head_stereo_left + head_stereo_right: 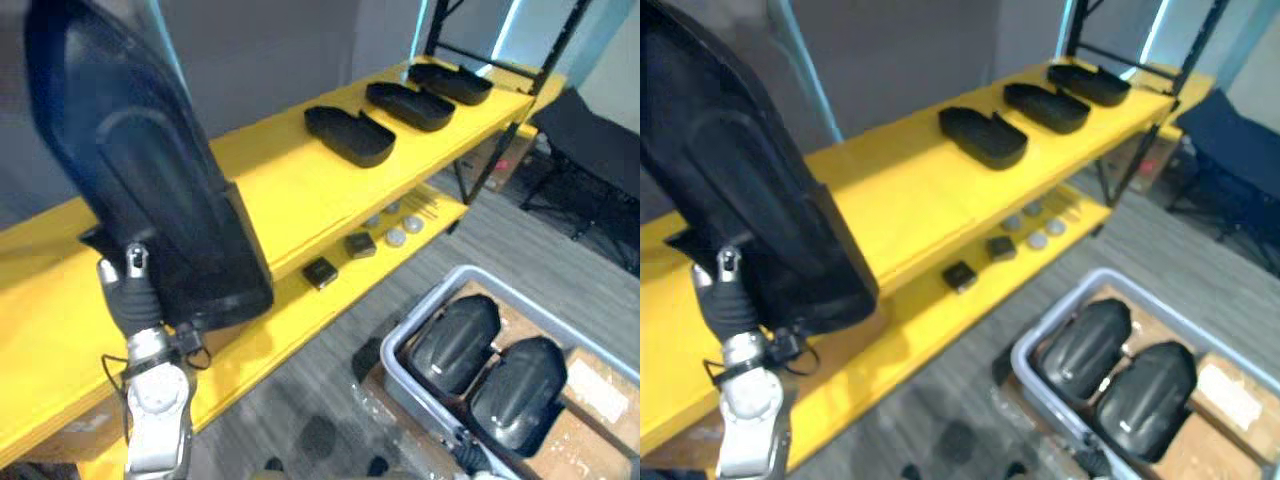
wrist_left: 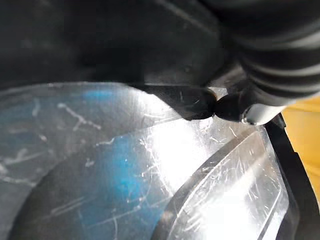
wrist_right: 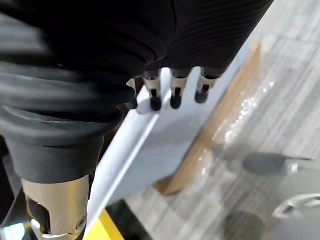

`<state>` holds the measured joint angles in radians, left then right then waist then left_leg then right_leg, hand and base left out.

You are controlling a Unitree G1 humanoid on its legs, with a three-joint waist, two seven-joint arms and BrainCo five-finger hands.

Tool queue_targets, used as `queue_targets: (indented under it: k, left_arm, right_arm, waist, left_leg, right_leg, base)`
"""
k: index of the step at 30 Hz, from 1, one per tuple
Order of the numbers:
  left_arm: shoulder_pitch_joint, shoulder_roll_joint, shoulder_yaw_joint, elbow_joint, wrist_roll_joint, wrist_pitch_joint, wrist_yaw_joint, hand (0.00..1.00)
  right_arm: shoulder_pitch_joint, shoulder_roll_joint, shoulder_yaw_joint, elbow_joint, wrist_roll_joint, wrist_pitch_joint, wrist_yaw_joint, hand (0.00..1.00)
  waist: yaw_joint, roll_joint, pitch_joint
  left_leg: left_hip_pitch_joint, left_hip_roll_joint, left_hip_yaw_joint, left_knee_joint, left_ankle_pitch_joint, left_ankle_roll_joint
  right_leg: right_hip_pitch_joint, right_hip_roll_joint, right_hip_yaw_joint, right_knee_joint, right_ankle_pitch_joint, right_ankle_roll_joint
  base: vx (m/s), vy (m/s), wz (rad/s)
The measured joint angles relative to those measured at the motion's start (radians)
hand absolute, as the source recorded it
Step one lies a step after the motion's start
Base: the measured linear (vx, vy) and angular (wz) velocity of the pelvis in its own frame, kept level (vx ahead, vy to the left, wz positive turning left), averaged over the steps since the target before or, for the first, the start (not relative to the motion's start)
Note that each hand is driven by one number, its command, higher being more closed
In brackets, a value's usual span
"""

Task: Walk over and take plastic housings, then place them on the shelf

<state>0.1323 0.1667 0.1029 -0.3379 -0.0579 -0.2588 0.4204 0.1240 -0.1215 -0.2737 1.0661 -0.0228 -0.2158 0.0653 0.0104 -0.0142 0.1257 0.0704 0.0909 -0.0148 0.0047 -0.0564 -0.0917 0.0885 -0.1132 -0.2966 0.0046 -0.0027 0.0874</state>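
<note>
The large black plastic housing [image 1: 150, 180] is up in the air at the near end of the shelf, standing on end and tilted, its glossy curved shell facing the camera and covering part of the yellow top board [image 1: 280, 180]. The left hand [image 2: 239, 107] holds it from below at its lower end. In the left wrist view a dark fingertip is pinched against the housing's rim, so the grip is clamped on the housing.

Farther along the same top board three more black tray-like housings lie open side up in a row, apart from each other: a near one [image 1: 350, 135], a middle one [image 1: 410, 105] and a far one [image 1: 450, 82].

On the yellow lower board [image 1: 290, 325] sit two small black square blocks [image 1: 320, 272] and a few silvery round discs [image 1: 397, 237].

On the grey plank floor [image 1: 540, 260] stands a pale grey plastic bin [image 1: 400, 340] with two black domed housings [image 1: 455, 343] side by side inside, with a narrow gap between them.

The right hand [image 3: 175, 92] hangs above the bin's pale wall, its fingers side by side, relaxed and holding nothing.
</note>
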Motion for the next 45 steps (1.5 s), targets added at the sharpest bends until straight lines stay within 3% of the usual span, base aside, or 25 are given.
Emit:
queue_targets:
  k: [5, 6, 8, 10, 11, 12, 19, 22, 24, 28, 34, 36, 39, 45]
  left_arm:
    - [0.013, 0.004, 0.001, 0.054, 0.022, 0.048, 0.006, 1.0]
    - [0.035, -0.002, -0.007, 0.054, 0.027, 0.051, 0.005, 1.0]
    - [0.053, -0.02, -0.015, 0.053, 0.023, 0.047, -0.025, 1.0]
    - [0.078, -0.028, -0.002, 0.054, 0.014, 0.045, -0.052, 1.0]
    - [0.1, -0.028, 0.005, 0.051, 0.0, 0.036, -0.058, 1.0]
    - [0.111, -0.028, 0.012, 0.051, -0.016, 0.033, -0.059, 1.0]
    - [0.144, -0.026, 0.033, 0.01, -0.002, 0.004, -0.052, 1.0]
    - [0.137, -0.022, 0.035, -0.019, -0.001, 0.004, -0.055, 1.0]
    - [0.123, -0.012, 0.035, -0.02, -0.003, 0.004, -0.08, 1.0]
    - [0.122, 0.006, 0.036, -0.019, -0.021, 0.002, -0.1, 1.0]
    - [0.106, 0.007, 0.025, -0.019, -0.034, 0.002, -0.092, 1.0]
    - [0.088, 0.007, 0.018, -0.017, -0.032, 0.002, -0.088, 1.0]
    - [0.087, 0.002, 0.001, -0.01, -0.016, 0.006, -0.089, 1.0]
    - [0.092, 0.003, 0.014, -0.01, -0.014, 0.006, -0.103, 1.0]
  right_arm:
    - [-0.02, 0.003, 0.043, -0.005, -0.03, 0.0, 0.01, 0.0]
    - [-0.027, 0.003, 0.04, -0.003, -0.03, -0.001, 0.018, 0.0]
    - [-0.009, -0.001, 0.04, 0.019, -0.026, 0.0, 0.021, 0.0]
    - [0.001, -0.004, 0.042, 0.019, -0.016, 0.0, 0.021, 0.0]
    - [-0.011, -0.008, 0.042, 0.019, -0.006, 0.0, 0.021, 0.0]
    - [-0.024, -0.011, 0.042, 0.019, 0.009, -0.001, 0.021, 0.0]
    - [-0.087, -0.017, 0.042, 0.02, 0.037, -0.005, 0.055, 0.0]
    - [-0.064, -0.018, 0.039, 0.022, 0.076, -0.005, 0.075, 0.0]
    - [-0.041, -0.016, 0.038, 0.044, 0.118, -0.005, 0.086, 0.0]
    - [-0.041, -0.003, 0.041, 0.044, 0.177, -0.015, 0.086, 0.0]
    - [-0.058, -0.004, 0.042, 0.043, 0.162, -0.044, 0.09, 0.0]
    - [-0.055, -0.005, 0.042, 0.044, 0.129, -0.044, 0.093, 0.0]
    - [-0.032, -0.02, 0.042, 0.045, 0.074, -0.043, 0.11, 0.0]
    - [-0.011, -0.025, 0.041, 0.055, 0.047, -0.043, 0.11, 0.0]
  waist:
    - [0.016, -0.008, 0.001]
    - [0.012, -0.008, 0.002]
    - [-0.005, -0.004, 0.005]
    - [0.01, 0.004, 0.017]
    - [0.042, 0.01, 0.019]
    - [0.049, 0.012, 0.021]
    - [0.072, 0.006, 0.023]
    - [0.063, 0.006, 0.021]
    - [0.061, 0.005, 0.021]
    - [0.088, -0.008, 0.017]
    - [0.082, -0.001, 0.031]
    - [0.078, -0.009, 0.047]
    - [0.056, -0.002, 0.061]
    - [0.062, 0.0, 0.062]
  left_leg:
    - [-0.006, -0.026, 0.004, -0.002, 0.001, 0.001]
    - [-0.025, -0.041, 0.012, 0.003, 0.003, 0.003]
    - [-0.064, -0.026, 0.143, 0.01, 0.011, 0.03]
    - [-0.071, 0.002, 0.243, 0.031, 0.041, 0.023]
    - [-0.072, -0.016, 0.23, 0.022, 0.05, 0.027]
    - [-0.076, -0.028, 0.214, 0.014, 0.058, 0.035]
    - [-0.053, -0.094, 0.173, -0.044, 0.087, 0.053]
    - [-0.051, -0.105, 0.129, -0.071, 0.108, 0.057]
    - [-0.046, -0.108, 0.07, -0.084, 0.126, 0.058]
    - [-0.038, -0.106, 0.049, -0.083, 0.132, 0.053]
    - [-0.063, -0.072, 0.071, -0.06, 0.146, 0.031]
    - [-0.072, -0.064, 0.073, -0.055, 0.155, 0.019]
    - [-0.071, -0.036, 0.062, -0.051, 0.164, 0.005]
    - [-0.077, -0.03, 0.048, -0.068, 0.175, 0.002]
  right_leg:
    - [0.008, -0.022, -0.011, -0.011, 0.006, 0.011]
    - [0.022, -0.031, -0.052, -0.018, 0.003, 0.015]
    - [0.059, -0.06, -0.173, -0.026, -0.001, 0.023]
    - [0.09, -0.071, -0.227, -0.025, -0.001, 0.023]
    - [0.089, -0.078, -0.227, -0.017, -0.004, 0.026]
    - [0.09, -0.088, -0.227, -0.009, -0.009, 0.028]
    - [0.09, -0.15, -0.225, 0.065, -0.069, 0.041]
    - [0.093, -0.152, -0.219, 0.087, -0.077, 0.033]
    - [0.093, -0.15, -0.152, 0.133, -0.085, 0.02]
    - [0.089, -0.145, -0.091, 0.168, -0.121, -0.029]
    - [0.073, -0.108, -0.019, 0.13, -0.137, -0.01]
    - [0.069, -0.101, 0.004, 0.124, -0.158, 0.031]
    - [0.065, -0.073, 0.005, 0.132, -0.168, 0.031]
    - [0.053, -0.066, -0.001, 0.145, -0.175, 0.031]
  base:
    - [0.05, 0.041, 0.17]
    - [0.02, 0.027, 0.76]
    - [0.01, 0.045, 1.46]
    - [-0.01, 0.065, 1.14]
    - [-0.01, 0.104, 0.74]
    - [0.01, 0.107, 0.46]
    - [0.01, 0.084, 0.25]
    - [0.04, 0.046, 0.46]
    - [0.07, 0.154, 0.73]
    - [0.0, 0.026, 0.21]
    - [-0.08, -0.073, -0.14]
    - [-0.15, -0.111, -0.12]
    - [-0.13, -0.085, -0.01]
    - [-0.04, -0.021, 0.07]
